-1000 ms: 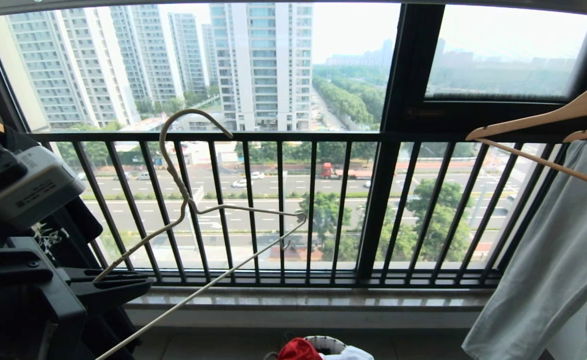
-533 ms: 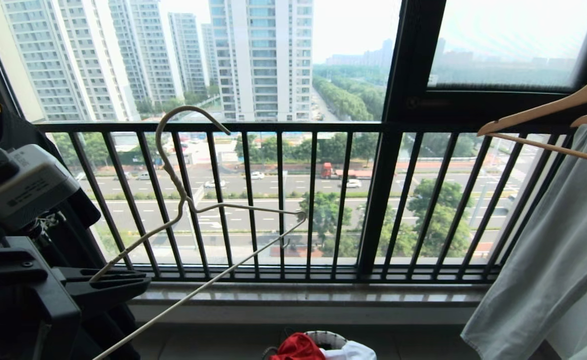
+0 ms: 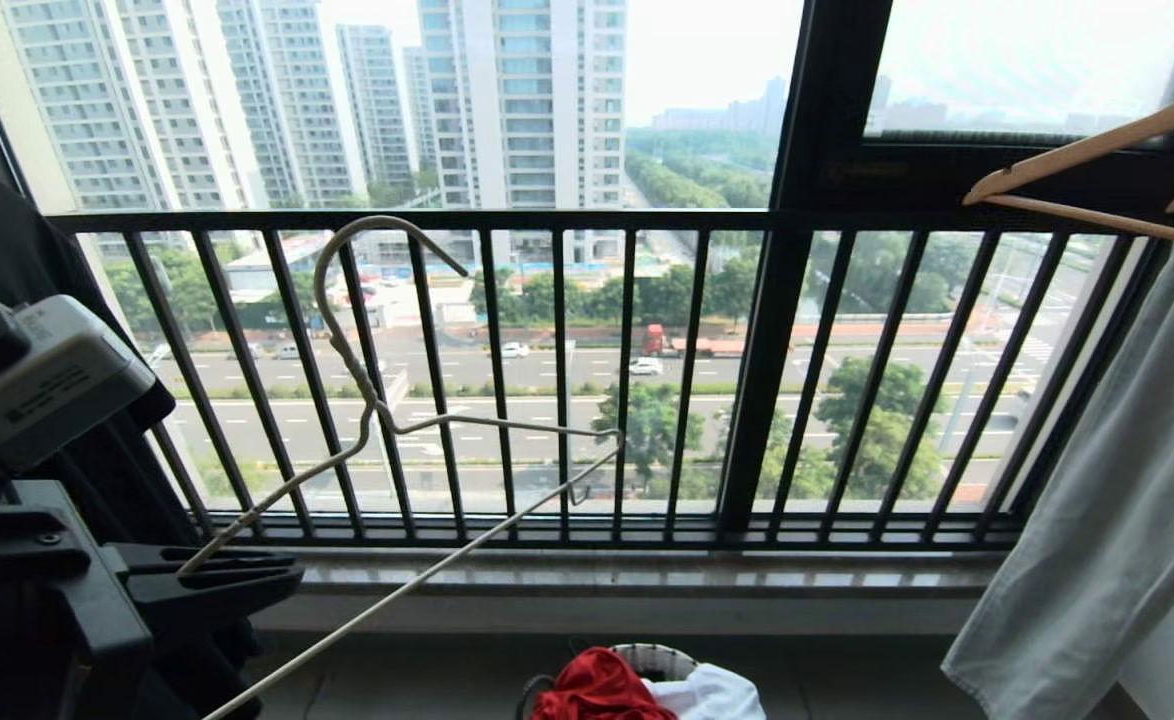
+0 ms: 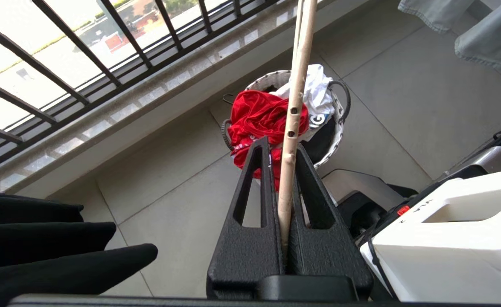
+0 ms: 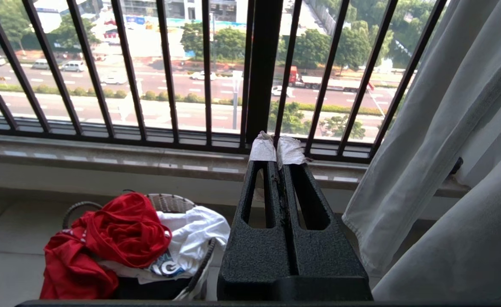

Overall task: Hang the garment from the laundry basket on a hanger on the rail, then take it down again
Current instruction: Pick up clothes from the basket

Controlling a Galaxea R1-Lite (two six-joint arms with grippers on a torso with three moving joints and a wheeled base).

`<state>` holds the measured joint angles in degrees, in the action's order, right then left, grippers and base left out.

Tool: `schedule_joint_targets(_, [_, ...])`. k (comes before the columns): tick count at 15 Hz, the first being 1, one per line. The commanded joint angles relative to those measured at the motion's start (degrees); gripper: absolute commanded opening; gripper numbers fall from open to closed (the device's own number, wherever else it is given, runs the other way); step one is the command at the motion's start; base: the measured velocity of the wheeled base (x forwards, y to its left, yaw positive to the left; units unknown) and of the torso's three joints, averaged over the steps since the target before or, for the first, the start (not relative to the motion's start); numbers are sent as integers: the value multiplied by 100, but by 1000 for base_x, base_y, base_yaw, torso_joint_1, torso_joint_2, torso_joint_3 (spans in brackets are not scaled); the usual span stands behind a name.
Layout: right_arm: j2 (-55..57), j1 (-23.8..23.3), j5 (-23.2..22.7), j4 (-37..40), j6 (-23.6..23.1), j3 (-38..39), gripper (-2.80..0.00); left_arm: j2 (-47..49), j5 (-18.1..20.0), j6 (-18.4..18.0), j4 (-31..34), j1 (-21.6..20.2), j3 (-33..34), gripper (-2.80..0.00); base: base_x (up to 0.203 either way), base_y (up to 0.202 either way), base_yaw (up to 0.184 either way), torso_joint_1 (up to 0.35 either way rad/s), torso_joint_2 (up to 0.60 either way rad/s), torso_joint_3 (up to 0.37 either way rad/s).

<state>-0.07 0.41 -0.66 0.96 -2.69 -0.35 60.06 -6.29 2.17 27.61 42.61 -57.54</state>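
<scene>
Our left gripper (image 4: 282,170) is clamped on the thin cream-white wire hanger (image 3: 387,425); our empty right gripper (image 5: 278,155) is closed. Beyond them, the red T-shirt (image 3: 597,690) fills the round white laundry basket (image 3: 662,660) below the dark barred window railing (image 3: 567,220).

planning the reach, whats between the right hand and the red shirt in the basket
The white garment: in the right wrist view it and the basket's rim separate the shut right hand from the red shirt heaped in the basket.

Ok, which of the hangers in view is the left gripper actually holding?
The thin cream wire hanger, clamped in the left gripper. The thicker wooden hangers, upper right beside the pale garment, are untouched.
</scene>
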Motion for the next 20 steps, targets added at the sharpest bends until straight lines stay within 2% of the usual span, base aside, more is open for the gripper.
schedule_joint_targets(1, [7, 2, -4, 0, -3, 0, -280, -21, 14, 3, 16, -7, 6, -280, 0, 0, 0, -232, 549, 309])
schedule_joint_targets(20, [7, 2, 4, 0, 23, 0, -280, -39, 119, 3, 16, 2, -2, -280, 0, 0, 0, -184, 498, 313])
